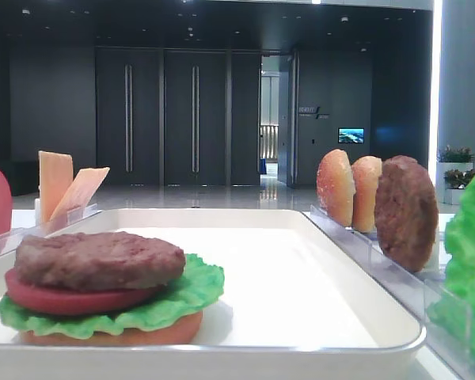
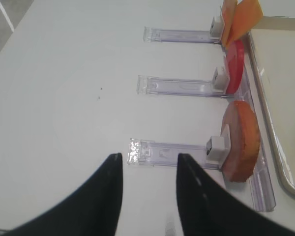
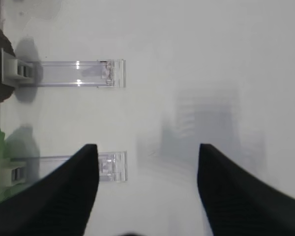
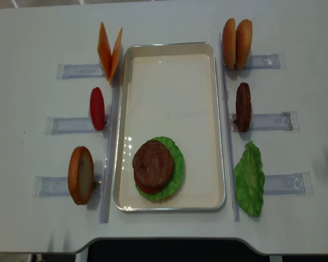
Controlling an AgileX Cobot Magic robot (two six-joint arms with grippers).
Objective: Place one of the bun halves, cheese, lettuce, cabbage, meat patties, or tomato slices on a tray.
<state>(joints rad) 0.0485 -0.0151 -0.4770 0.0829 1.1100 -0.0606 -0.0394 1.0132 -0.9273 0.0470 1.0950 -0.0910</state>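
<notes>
The white tray [image 4: 169, 45] lies mid-table. Near its front is a stack: a meat patty [image 4: 152, 162] over a tomato slice [image 1: 63, 299], lettuce [image 4: 177, 158] and a flat bun base [image 1: 111, 336]. Left of the tray stand cheese [image 4: 109, 50], a tomato slice [image 4: 97, 108] and a bun half [image 4: 80, 174]. To its right are two bun halves [image 4: 236, 42], a patty [image 4: 243, 106] and lettuce [image 4: 250, 179]. My left gripper [image 2: 150, 157] hovers over bare table by the bun half [image 2: 241, 142], jaws apart and empty. My right gripper [image 3: 147, 146] is part open, empty, over bare table.
Clear slotted racks [image 4: 74, 70] run outward from each standing piece on both sides of the tray. One rack end [image 2: 137, 151] lies just ahead of my left fingertips, another [image 3: 110, 167] beside my right gripper's left finger. Neither arm shows in the overhead view.
</notes>
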